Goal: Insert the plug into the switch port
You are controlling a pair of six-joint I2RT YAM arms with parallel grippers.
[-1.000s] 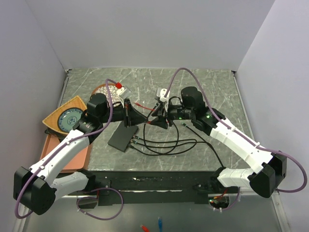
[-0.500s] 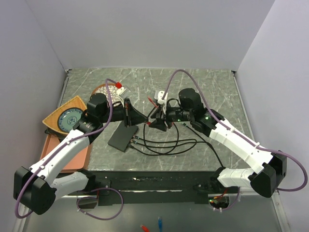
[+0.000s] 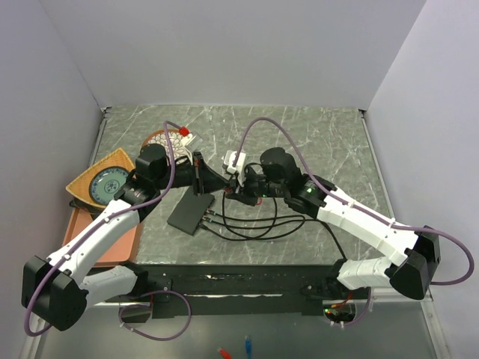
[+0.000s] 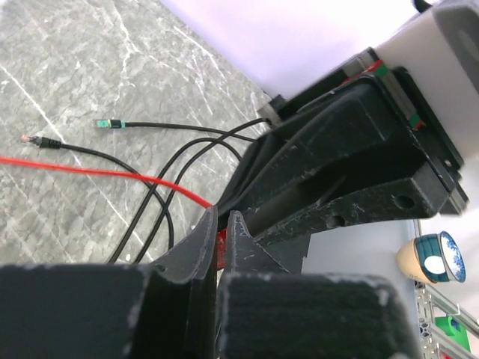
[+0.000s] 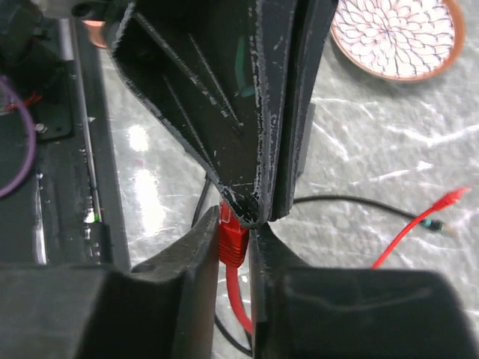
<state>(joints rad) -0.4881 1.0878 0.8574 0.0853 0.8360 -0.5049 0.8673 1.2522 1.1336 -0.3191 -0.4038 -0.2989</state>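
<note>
We note the red plug [image 5: 231,241] lying lengthwise in the right gripper [image 5: 234,224], nose toward the left gripper [image 4: 221,221]; both pinch it

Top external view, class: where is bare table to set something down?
Free: the far strip of table behind the round dish, and the right side beyond the right arm. Crowded: the centre, where left pincer and right pincer hold the red plug beside switch and black cables.
</note>
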